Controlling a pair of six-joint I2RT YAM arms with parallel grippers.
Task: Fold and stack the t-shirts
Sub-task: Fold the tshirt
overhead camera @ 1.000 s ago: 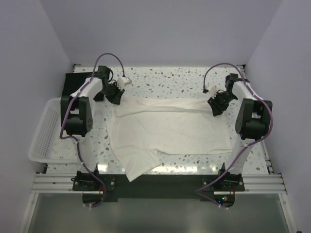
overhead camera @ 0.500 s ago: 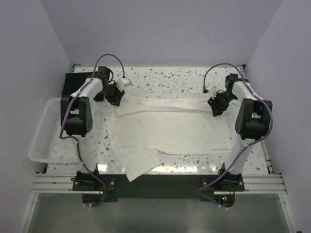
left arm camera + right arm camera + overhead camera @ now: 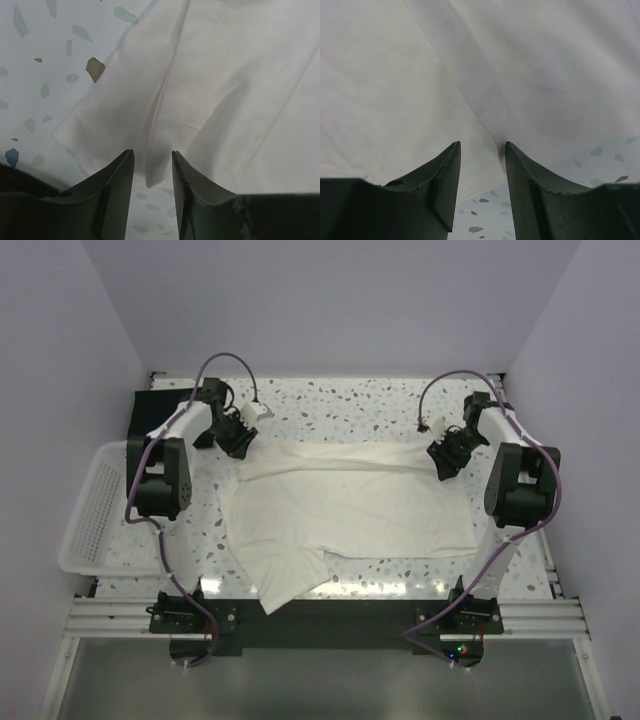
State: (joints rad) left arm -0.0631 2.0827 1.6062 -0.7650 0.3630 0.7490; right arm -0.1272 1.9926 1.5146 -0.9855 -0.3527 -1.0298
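The cream t-shirt [image 3: 345, 505] lies spread across the table, with its far edge folded over into a band. A sleeve or corner trails toward the near edge [image 3: 285, 590]. My left gripper [image 3: 240, 440] is at the shirt's far left corner, open. In the left wrist view [image 3: 152, 156] a narrow fold of cream cloth [image 3: 155, 170] ends between the fingertips, untouched by either. My right gripper [image 3: 446, 456] is at the far right corner, open, its tips [image 3: 482, 146] just over the cloth [image 3: 420, 90]. A black t-shirt [image 3: 148, 406] lies at the far left, partly behind the left arm.
A white lattice basket [image 3: 85, 520] stands on the table's left side. Purple cables loop above both arms. Speckled tabletop [image 3: 350, 405] shows beyond the shirt, and walls close in at the back and on both sides.
My left gripper's jaws have spread apart and it has lowered slightly toward the shirt's far left corner. The right gripper and the shirt look much the same.
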